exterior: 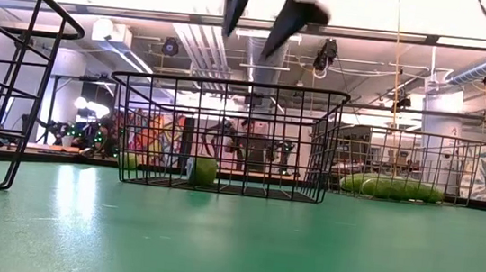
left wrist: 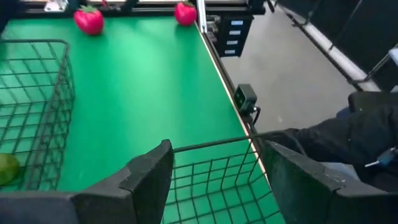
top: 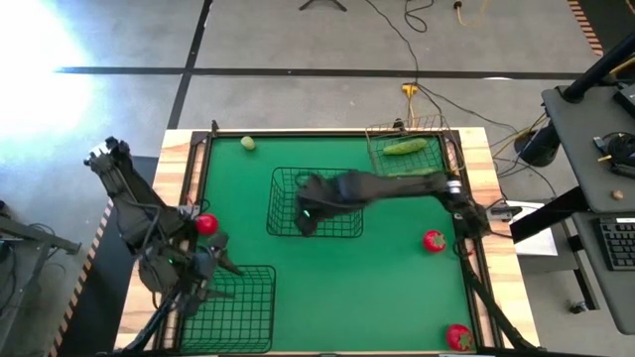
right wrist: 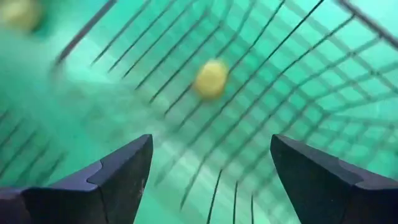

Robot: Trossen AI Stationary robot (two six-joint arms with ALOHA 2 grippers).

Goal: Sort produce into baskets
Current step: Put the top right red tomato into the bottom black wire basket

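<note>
No writing or brand could be read on anything.

The worktop (top: 397,288) had a flat green mat with a pale wood rim. Three square baskets made of thin wire mesh sat on it. The middle dark basket (top: 316,203) was near the centre. The near dark basket (top: 230,307) sat at about 7 o'clock. The tan basket (top: 412,149) sat at about 1 o'clock and held two long green cucumbers (top: 405,147) with bumpy skin.

The right end effector (top: 306,213) hung over the middle dark basket with its two dark fingers spread wide and nothing between them. In the right wrist view a small round yellow-green fruit (right wrist: 210,79) lay on the mesh floor below it. In the low view that fruit (exterior: 204,170) sat inside the basket, on the bottom.

The left end effector (top: 213,260) was at about 8 o'clock, just by the rim of the near dark basket. Its fingers were also apart and held nothing. A round red tomato (top: 205,224) showed right beside the left arm, at about 9 o'clock.

Another red tomato (top: 434,240) lay on the mat at about 3 o'clock, well apart from the baskets. A third tomato (top: 458,337) lay at about 5 o'clock near the corner. A small pale round fruit (top: 248,143) lay alone at about 11 o'clock near the far edge.

A smooth green fruit (left wrist: 7,168) showed in a dark basket in the left wrist view.
</note>
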